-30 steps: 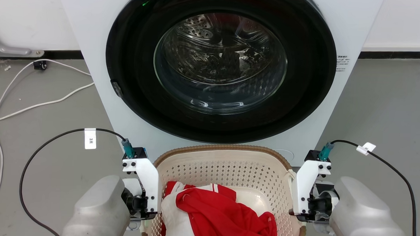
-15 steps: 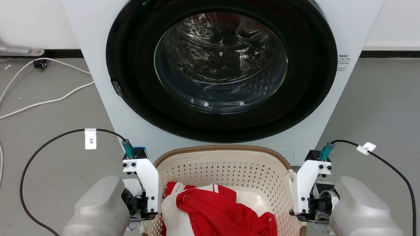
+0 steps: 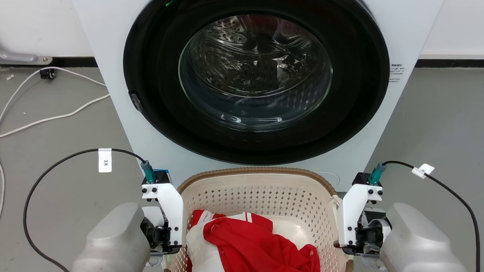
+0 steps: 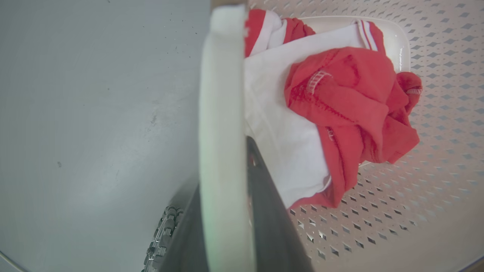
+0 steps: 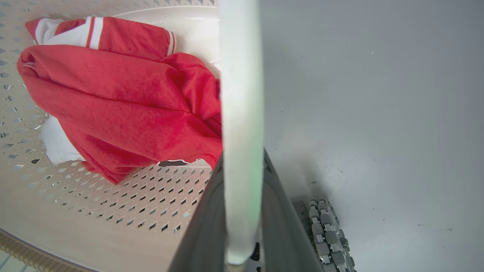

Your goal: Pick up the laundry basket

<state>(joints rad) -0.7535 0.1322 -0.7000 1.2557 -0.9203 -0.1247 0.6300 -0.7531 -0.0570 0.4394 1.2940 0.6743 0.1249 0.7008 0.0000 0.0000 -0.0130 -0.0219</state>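
Note:
The cream laundry basket [image 3: 260,193], with perforated walls and a brown woven-look rim, sits low in the head view right in front of the washing machine. Red and white clothes [image 3: 254,245] lie inside it. In the left wrist view my left gripper [image 4: 223,181] is shut on the basket's white side handle [image 4: 221,94], one dark finger on each side of it. My right gripper [image 5: 242,177] is likewise shut on the opposite white handle [image 5: 240,94]. The head view shows both wrists flanking the basket.
The white washing machine [image 3: 108,34] with its round door shut [image 3: 254,72] stands just beyond the basket. White cables [image 3: 45,119] trail over the grey floor at the left. A ribbed wheel [image 5: 325,230] shows beneath each wrist.
The head view has shifted by a few pixels. Both grippers keep the same hold on the handles, and the basket and clothes look unchanged.

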